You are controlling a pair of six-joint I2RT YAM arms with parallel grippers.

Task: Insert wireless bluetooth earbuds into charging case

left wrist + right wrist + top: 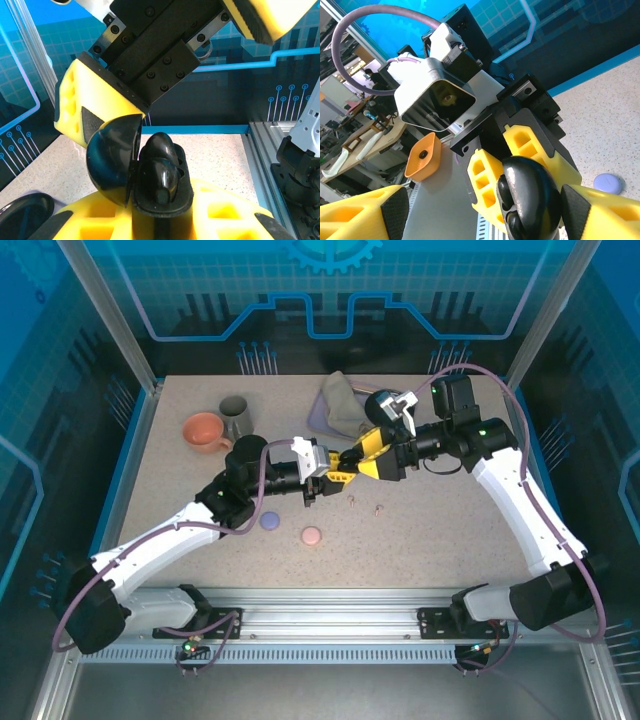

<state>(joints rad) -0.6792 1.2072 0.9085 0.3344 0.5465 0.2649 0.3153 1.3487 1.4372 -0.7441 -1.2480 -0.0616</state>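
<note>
Right under the left wrist lens, the left gripper (159, 220) has its yellow ribbed fingers (225, 212) clamped tight on a glossy black round clamshell charging case (181, 196), held up over the middle of the table. Inside the base sit the glossy black wireless earbuds (160, 172), bulging a little above the rim. The domed black lid (111, 160) hangs open on the left side. So the black pair looks loaded, and I'd call closing the lid the step in hand.

Facing it from the right is the right gripper (482, 196). Its jaws are wide, with one yellow finger on each side of the case and a gap showing, and it holds nothing. One dark pad (91, 122) sits just beside the open lid, though whether it touches I can't tell.

Next move, as I read it: swing that lid squarely onto the base while the left grip holds firm. Watch the buds, because one sitting proud would stop the lid.

Down on the speckled beige table (450, 530), two tiny stemmed buds (352, 502) lie loose near the middle, too small to tell their colour, so they're not yet cased. A lilac round case (269, 521) and a pink round case (311, 536) sit nearer and to the left. At the far left stand a salmon mug (205, 432) and a grey mug (235, 415).
</note>
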